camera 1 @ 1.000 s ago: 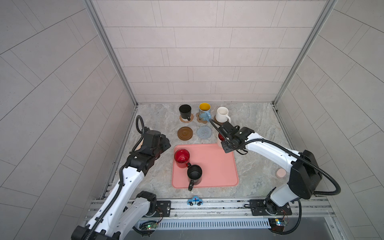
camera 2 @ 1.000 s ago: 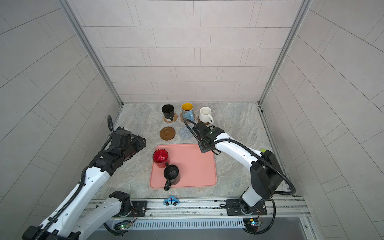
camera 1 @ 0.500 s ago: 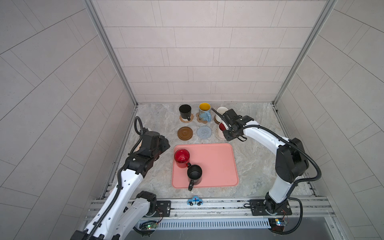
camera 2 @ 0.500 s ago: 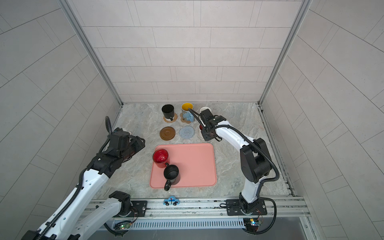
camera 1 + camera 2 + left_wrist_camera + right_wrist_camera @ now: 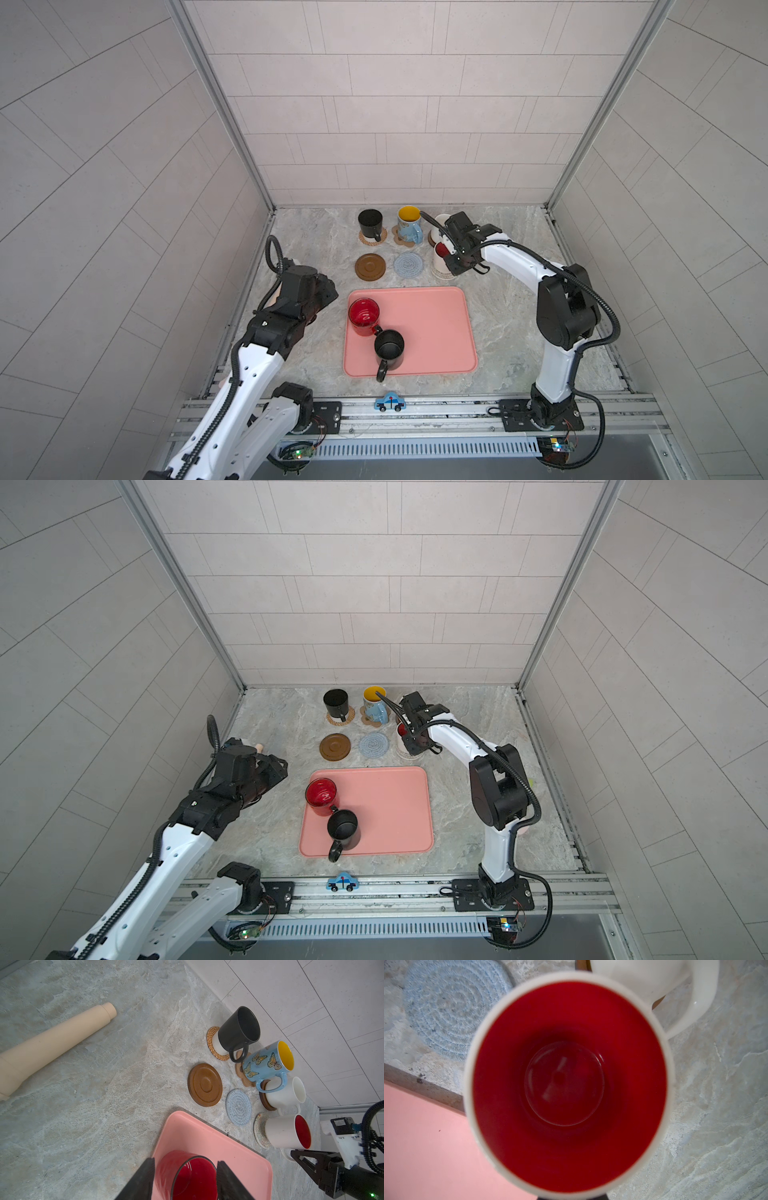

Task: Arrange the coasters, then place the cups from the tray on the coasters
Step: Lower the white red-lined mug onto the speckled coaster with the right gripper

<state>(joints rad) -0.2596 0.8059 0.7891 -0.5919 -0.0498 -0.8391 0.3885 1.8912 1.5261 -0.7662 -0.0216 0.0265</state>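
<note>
My right gripper is clamped on the handle of the white cup with red inside. This cup is upright with its base on the cream crochet coaster, off the tray at its 1 o'clock. My left gripper is open, jaws apart, over the counter at 9 o'clock of the red cup, near it but apart from it. The red cup occupies the 10 o'clock corner of the tray. The second black cup stands just beside it at its 5 o'clock, handle pointing to 6 o'clock over the tray rim. Back row, at 12 o'clock from the tray: black cup on the rattan coaster, blue cup on the paw-shaped coaster, cream-white cup on a dark wooden coaster. Front row: a bare wooden coaster and the grey-blue crochet coaster, both at 9 o'clock of the gripped cup.
</note>
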